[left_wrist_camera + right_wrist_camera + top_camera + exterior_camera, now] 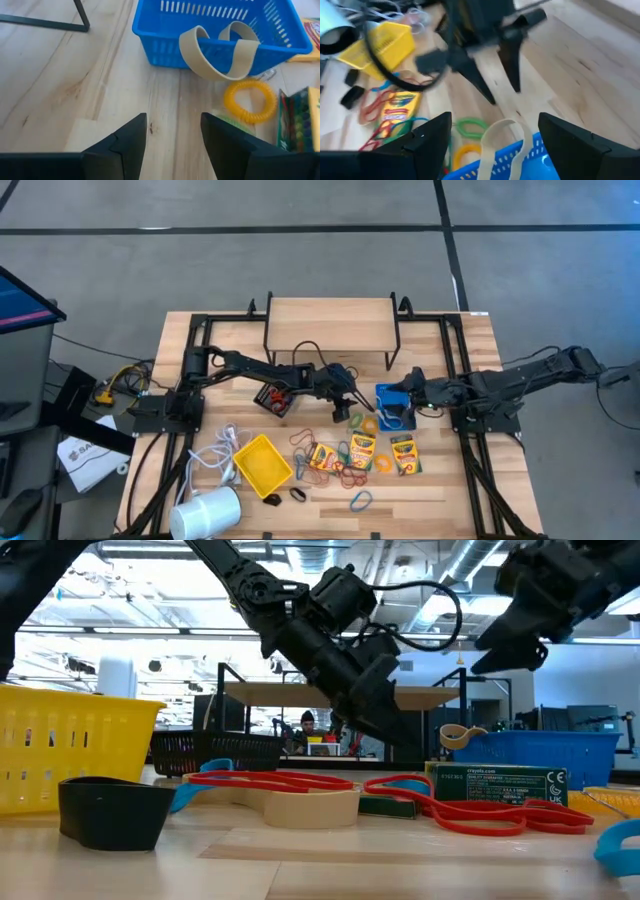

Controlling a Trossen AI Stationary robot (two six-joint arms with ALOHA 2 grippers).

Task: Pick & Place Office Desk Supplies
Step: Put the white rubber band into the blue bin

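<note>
A pale wood bench (440, 480) stands on grey floor. The left gripper (172, 131) hovers open and empty near the blue bin (165, 30). The right gripper (495, 131) hangs open above the bin, holding nothing.

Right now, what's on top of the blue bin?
A beige rubber band hangs over the left rim of the blue bin, looping down outside. The bin's floor is mostly out of sight, so anything inside can't be confirmed.

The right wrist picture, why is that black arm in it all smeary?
In the right wrist view the left gripper is streaked with blur, while the beige band over the blue bin's rim looks crisper. The left wrist view shows that band sharply. The low view has bright ceiling lights behind dark arms.
</note>
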